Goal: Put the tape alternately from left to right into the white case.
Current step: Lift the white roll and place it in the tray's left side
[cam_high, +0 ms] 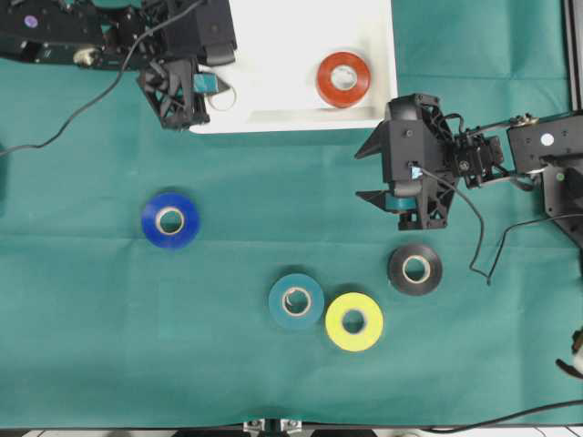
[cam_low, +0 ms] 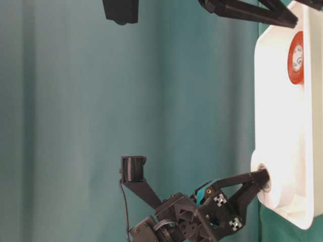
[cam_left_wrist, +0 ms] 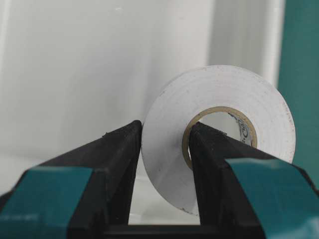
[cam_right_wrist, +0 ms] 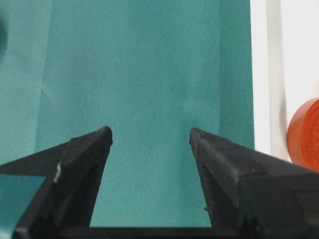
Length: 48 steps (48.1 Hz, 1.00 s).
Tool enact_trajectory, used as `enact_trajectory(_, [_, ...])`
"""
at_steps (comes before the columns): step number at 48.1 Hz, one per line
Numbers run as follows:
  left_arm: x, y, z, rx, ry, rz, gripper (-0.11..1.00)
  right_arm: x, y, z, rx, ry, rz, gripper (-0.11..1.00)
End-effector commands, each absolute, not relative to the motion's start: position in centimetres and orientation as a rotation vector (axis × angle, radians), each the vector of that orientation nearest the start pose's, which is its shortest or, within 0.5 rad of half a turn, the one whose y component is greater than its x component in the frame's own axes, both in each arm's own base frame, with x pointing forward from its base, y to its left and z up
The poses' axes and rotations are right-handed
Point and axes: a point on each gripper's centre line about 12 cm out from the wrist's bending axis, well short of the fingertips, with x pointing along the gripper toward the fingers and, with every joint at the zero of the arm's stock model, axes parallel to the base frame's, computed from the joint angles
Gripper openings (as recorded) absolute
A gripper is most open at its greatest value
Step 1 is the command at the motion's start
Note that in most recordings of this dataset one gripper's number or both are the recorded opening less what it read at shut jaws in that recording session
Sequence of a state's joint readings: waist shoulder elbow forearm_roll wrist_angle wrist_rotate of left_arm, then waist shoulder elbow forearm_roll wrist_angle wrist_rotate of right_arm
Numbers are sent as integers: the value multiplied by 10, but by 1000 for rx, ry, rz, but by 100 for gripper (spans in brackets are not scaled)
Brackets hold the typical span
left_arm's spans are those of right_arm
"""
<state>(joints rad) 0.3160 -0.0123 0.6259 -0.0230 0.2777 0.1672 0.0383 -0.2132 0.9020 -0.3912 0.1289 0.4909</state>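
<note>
Left tool (cam_high: 211,91) is pinching the white roll (cam_left_wrist: 218,139) thru its core at the lower left corner of the white case (cam_high: 301,116), red-orange roll (cam_high: 343,79) already in, right tool (cam_high: 372,175) gaping empty, so imo lower it flat b4 letting go.

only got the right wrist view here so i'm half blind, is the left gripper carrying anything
Observer: Yes, the left gripper is shut on a small round white tape roll, one finger through its core.
Operator: where is it
Observer: Over the near-left corner of the shallow white plastic case.
Operator: what's left on the cloth
Observer: Four rolls: blue, teal, yellow, black.
</note>
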Motion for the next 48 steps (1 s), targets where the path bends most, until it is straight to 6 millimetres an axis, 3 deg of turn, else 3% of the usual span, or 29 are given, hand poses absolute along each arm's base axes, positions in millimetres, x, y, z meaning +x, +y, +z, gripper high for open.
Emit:
enact_trajectory(1, [360, 125, 169, 1, 863, 243, -2, 313, 8, 164, 64, 777, -45, 72])
enact_trajectory(12, [360, 138, 160, -6, 870, 268, -2, 314, 8, 162, 64, 784, -45, 72])
enact_trajectory(42, [361, 138, 158, -7, 869, 269, -2, 314, 8, 162, 64, 785, -45, 72])
enact_trajectory(48, [362, 138, 158, -6, 859, 271, 12, 314, 7, 162, 64, 786, -46, 72])
